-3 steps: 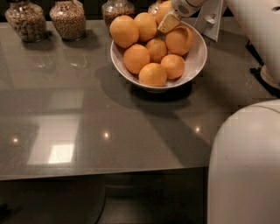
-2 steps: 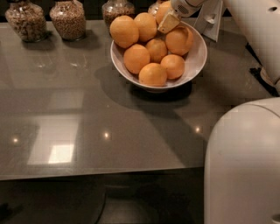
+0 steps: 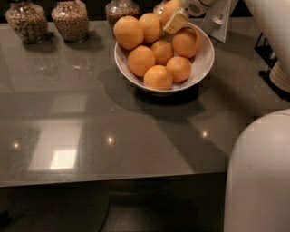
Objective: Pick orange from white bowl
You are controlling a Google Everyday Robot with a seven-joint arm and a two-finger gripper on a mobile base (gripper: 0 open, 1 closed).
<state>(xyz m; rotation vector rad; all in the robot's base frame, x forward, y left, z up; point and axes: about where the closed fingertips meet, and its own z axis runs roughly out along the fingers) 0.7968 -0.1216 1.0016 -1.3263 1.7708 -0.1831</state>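
Gripper: the gripper (image 3: 179, 19) hangs over the back-right rim of the white bowl (image 3: 206, 53), reaching down from the white arm (image 3: 272, 27) at the top right corner.

Grip state: closed; cannot be told from this view whether already holding fruit.

Orange: the rear orange (image 3: 168, 9) sits highest at the back of the pile, just beside the gripper's cream tip and seemingly touching it. It is still in the bowl (the right-hand orange (image 3: 186, 41) lies just below that same tip, so which of the two is meant is not certain).

Other fruit: six more oranges fill the bowl's front and left, packed against each other.

Just changed: the gripper's fingers have closed against a second ago. The gripper stays at the same spot on the back rim and all eight oranges keep their places. The robot's white body (image 3: 258, 176) has moved slightly, sitting a little further right.

Meaning: probably the grasp is being settled and the lift has not begun, since no fruit has risen.

Surroundings: two glass jars of grains (image 3: 70, 20) stand well to the bowl's left, and others just behind it, on the grey tabletop (image 3: 136, 136).

Risk: smooth round fruit may slip, and neighbours may roll when one lifts out.
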